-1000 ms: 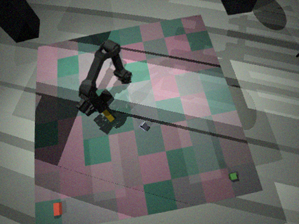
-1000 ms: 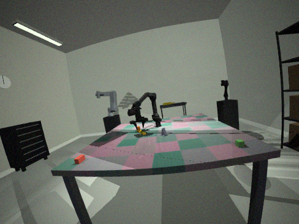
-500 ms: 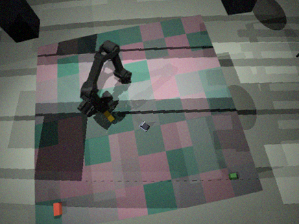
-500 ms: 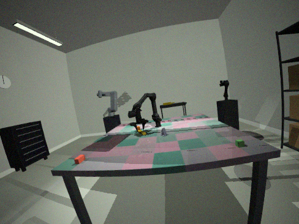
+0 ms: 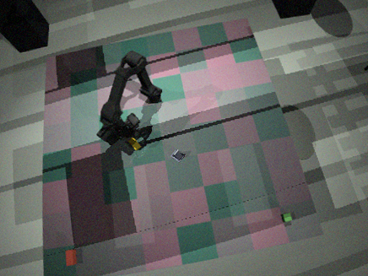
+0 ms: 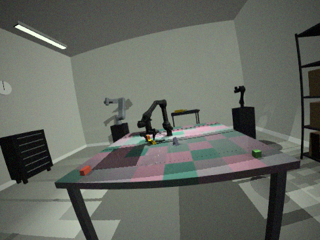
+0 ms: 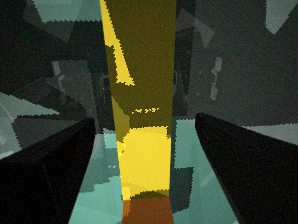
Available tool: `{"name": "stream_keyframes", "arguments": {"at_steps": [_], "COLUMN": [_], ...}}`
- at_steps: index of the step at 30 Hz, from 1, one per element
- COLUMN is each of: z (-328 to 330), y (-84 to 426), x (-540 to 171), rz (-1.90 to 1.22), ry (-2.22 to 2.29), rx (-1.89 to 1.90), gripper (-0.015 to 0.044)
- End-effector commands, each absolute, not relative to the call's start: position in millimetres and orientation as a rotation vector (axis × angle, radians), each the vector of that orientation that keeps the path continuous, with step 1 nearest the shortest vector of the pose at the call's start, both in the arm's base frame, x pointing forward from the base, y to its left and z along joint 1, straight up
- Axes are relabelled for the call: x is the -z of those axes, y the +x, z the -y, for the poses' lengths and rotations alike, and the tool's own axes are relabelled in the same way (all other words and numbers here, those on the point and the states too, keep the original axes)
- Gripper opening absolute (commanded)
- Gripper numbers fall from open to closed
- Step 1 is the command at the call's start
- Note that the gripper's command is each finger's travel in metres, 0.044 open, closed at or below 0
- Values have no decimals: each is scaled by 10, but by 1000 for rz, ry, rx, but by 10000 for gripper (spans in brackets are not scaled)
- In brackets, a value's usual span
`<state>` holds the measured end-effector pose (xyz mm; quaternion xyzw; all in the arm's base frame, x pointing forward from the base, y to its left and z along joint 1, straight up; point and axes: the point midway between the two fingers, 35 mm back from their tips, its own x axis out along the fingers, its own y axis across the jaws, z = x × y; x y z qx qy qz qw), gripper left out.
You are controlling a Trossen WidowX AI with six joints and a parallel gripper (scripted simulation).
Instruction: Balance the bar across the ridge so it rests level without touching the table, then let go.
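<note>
The tool (image 5: 137, 142) (image 6: 150, 139) (image 7: 145, 122) stands with its fingers apart, clamped on nothing. It reaches down over the yellow bar (image 5: 134, 143) (image 6: 151, 141) (image 7: 145, 160), which appears to lie on the counter (image 5: 217, 166) (image 6: 178, 167) (image 7: 185, 137) left of the middle in the top view. The fingers sit to either side of the bar, presumably so that closing them will grip it across its narrow width and leave its length free to span the ridge. The black arm (image 5: 118, 88) (image 6: 151, 111) arches above and behind.

The small grey ridge (image 5: 178, 155) (image 6: 176, 141) stands just right of the bar in the top and exterior views, with nothing across it; the balancing is still to be done. A red block (image 5: 71, 257) (image 6: 85, 170) lies at lower left, a green one (image 5: 287, 217) (image 6: 256, 153) at lower right, seemingly no part of the job.

The wrist view shows the gaps beside the bar and the orange end (image 6: 148, 137) (image 7: 147, 210) at its bottom edge; from above, the arm hides much of the bar. The ridge is missing from the wrist view, while the exterior view shows its upright, tapering shape.
</note>
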<state>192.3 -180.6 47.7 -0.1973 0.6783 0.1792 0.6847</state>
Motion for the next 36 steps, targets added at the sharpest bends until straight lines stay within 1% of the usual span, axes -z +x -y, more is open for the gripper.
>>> {"name": "stream_keyframes", "arguments": {"at_steps": [1, 7, 13, 21, 25, 36], "z": [1788, 1788, 1801, 1801, 1809, 1832], "y": [1920, 1920, 1919, 1919, 1928, 1956], "x": [-458, -458, -470, -470, -530, -801], "rz": [-1516, -1516, -1521, -1521, -1521, -1519], "ry": [-441, -441, -441, -441, -441, -441], "rx": [-411, -411, -403, -403, -403, -405], "gripper": [315, 315, 157, 104, 0, 0]}}
